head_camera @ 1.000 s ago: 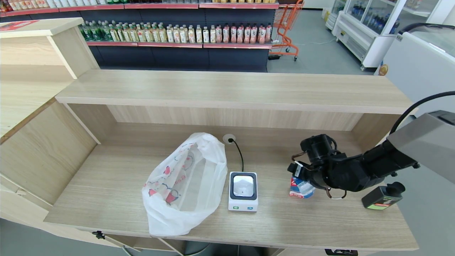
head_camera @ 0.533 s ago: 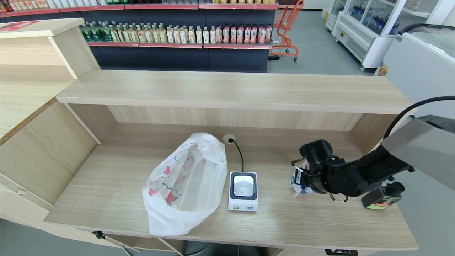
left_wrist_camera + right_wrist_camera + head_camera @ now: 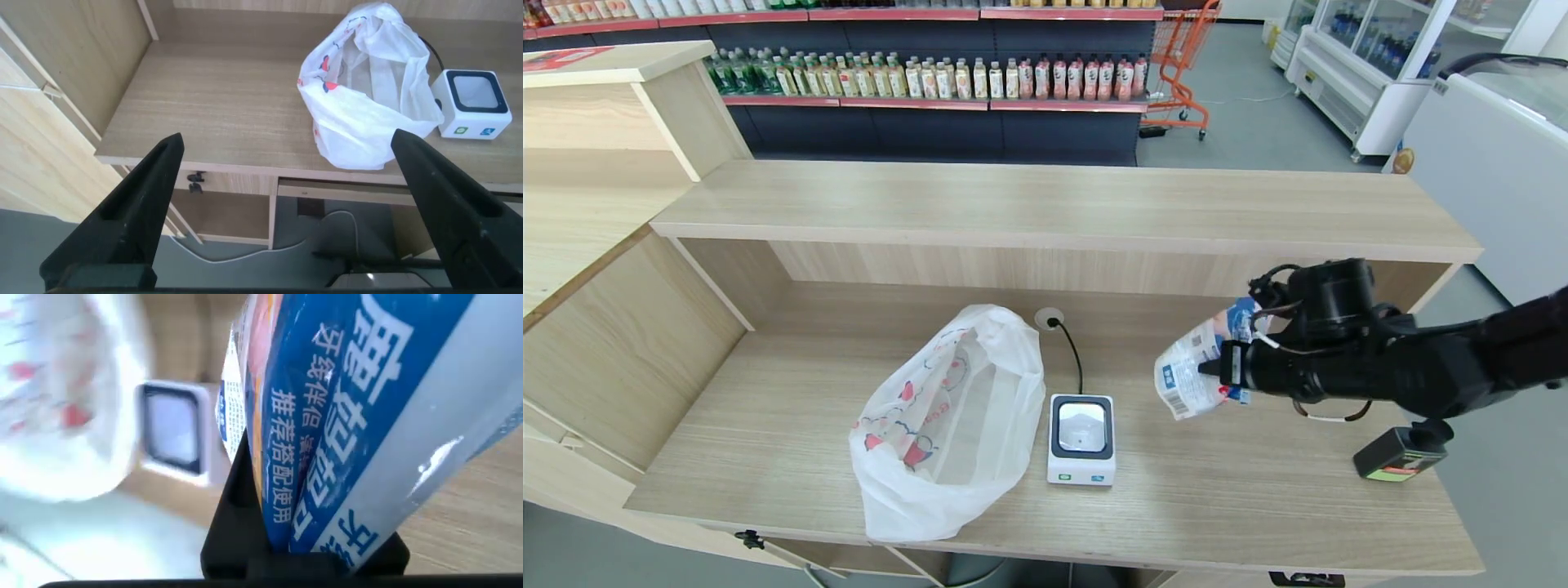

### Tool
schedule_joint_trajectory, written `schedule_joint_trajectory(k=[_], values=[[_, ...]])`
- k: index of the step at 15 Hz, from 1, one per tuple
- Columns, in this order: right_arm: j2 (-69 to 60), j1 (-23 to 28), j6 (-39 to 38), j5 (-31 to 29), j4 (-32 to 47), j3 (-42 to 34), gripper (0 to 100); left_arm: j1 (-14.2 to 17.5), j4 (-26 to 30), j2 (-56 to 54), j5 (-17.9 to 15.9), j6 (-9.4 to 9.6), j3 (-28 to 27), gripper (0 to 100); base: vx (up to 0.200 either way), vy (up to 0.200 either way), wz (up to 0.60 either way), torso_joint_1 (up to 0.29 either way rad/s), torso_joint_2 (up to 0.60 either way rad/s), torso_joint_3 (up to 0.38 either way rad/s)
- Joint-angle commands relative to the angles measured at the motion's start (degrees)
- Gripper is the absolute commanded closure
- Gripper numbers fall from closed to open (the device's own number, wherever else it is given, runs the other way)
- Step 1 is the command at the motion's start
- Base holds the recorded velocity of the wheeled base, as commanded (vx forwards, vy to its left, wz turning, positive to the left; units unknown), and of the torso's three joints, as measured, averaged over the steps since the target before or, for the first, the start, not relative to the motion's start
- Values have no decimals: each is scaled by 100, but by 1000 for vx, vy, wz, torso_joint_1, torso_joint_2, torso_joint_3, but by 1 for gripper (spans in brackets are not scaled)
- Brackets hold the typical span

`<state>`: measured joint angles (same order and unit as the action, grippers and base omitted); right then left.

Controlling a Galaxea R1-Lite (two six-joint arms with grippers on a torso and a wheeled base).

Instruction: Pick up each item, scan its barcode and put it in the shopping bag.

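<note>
White-and-blue packet [image 3: 1194,371], held clear of the bench [image 3: 1258,506], clamped in the right jaws. Scanner [image 3: 1081,437] lies below and beyond the jaw tips, shopping bag [image 3: 947,416] past it. Risk: the barcode [image 3: 1176,398] seems turned upward, away from the scanner glass, so the scan may miss. Head view shows that barcode; right wrist view shows the pinch. Left jaws apart, empty.

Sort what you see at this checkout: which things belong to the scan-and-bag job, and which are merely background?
Job: blue-and-white packet in the right gripper, barcode scanner, shopping bag, dark bottle on the counter.
Background: shelved drink bottles, orange trolley, display fridge, chest freezer.
</note>
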<state>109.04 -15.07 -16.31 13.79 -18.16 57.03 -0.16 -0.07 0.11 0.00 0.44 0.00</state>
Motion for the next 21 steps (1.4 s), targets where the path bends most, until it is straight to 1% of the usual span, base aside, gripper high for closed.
schedule_joint_trajectory(k=[1, 3, 5, 6, 8, 11, 17, 21], values=[[-1588, 478, 576, 1961, 85, -535, 100, -2, -1, -2, 0, 0, 0, 0, 0, 0, 0, 0, 0, 0], [-2019, 470, 849, 3042, 103, -930, 100, 7, -1, -2, 0, 0, 0, 0, 0, 0, 0, 0, 0, 0], [-2335, 171, 866, 3420, 129, -1326, 100, -2, -1, -2, 0, 0, 0, 0, 0, 0, 0, 0, 0, 0], [-2485, 83, 866, 3666, 278, -1537, 100, 7, -1, -2, 0, 0, 0, 0, 0, 0, 0, 0, 0, 0], [-2652, -233, 884, 3736, 683, -1633, 100, -2, -1, -2, 0, 0, 0, 0, 0, 0, 0, 0, 0, 0], [-2722, -374, 805, 3763, 753, -1589, 100, -2, -1, -2, 0, 0, 0, 0, 0, 0, 0, 0, 0, 0], [-2906, -488, 699, 3763, 814, -1915, 100, -2, -1, -2, 0, 0, 0, 0, 0, 0, 0, 0, 0, 0], [-2933, -524, 585, 3736, 814, -1923, 100, -2, -1, -2, 0, 0, 0, 0, 0, 0, 0, 0, 0, 0]])
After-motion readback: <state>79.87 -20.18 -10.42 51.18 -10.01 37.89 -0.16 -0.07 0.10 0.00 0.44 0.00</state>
